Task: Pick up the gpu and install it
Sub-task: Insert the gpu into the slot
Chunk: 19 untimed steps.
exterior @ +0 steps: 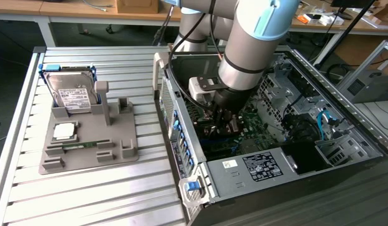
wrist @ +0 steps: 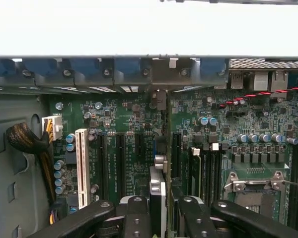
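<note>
My gripper [wrist: 159, 218] is down inside the open computer case [exterior: 363, 127], just above the green motherboard [wrist: 124, 163]. It is shut on the gpu [wrist: 158, 191], a thin card seen edge-on between the two black fingers [wrist: 136, 213]. The card stands upright over the dark expansion slots, in line with them. Its far end, with a metal piece [wrist: 160, 99], reaches the case's rear slot openings [wrist: 161, 69]. In the exterior view the gripper [exterior: 222, 123] hangs below the arm's wrist over the middle of the board.
A white slot [wrist: 81, 166] and a black cable bundle [wrist: 27, 141] lie beside the card. The power supply [exterior: 260, 167] sits at the case's near end. On the exterior view's left, a grey fixture [exterior: 118, 141] holds a hard drive [exterior: 71, 94] and a green memory stick [exterior: 81, 145].
</note>
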### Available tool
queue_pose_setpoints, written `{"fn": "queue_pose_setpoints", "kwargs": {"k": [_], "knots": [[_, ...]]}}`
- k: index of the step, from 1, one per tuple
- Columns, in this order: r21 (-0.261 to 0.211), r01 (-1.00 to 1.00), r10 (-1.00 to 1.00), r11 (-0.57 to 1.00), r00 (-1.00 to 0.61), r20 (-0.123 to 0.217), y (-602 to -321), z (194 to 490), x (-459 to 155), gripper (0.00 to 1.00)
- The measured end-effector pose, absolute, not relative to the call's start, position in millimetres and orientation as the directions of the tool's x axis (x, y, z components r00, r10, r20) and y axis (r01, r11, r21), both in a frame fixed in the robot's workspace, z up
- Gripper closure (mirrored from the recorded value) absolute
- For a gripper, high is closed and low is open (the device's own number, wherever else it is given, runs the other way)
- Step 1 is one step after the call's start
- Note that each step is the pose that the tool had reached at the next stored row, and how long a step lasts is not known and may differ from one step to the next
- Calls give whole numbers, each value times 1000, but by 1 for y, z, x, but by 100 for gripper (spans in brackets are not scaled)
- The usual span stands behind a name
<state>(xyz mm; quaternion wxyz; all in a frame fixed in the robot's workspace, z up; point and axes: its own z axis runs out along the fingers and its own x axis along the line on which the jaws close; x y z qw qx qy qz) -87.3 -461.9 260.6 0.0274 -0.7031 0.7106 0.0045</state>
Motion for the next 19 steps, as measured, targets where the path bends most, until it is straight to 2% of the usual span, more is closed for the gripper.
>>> {"fn": "queue_pose_setpoints", "kwargs": {"k": [19], "knots": [[-34, -999, -1000, 11, -10, -29, -461, 263, -88, 73]]}}
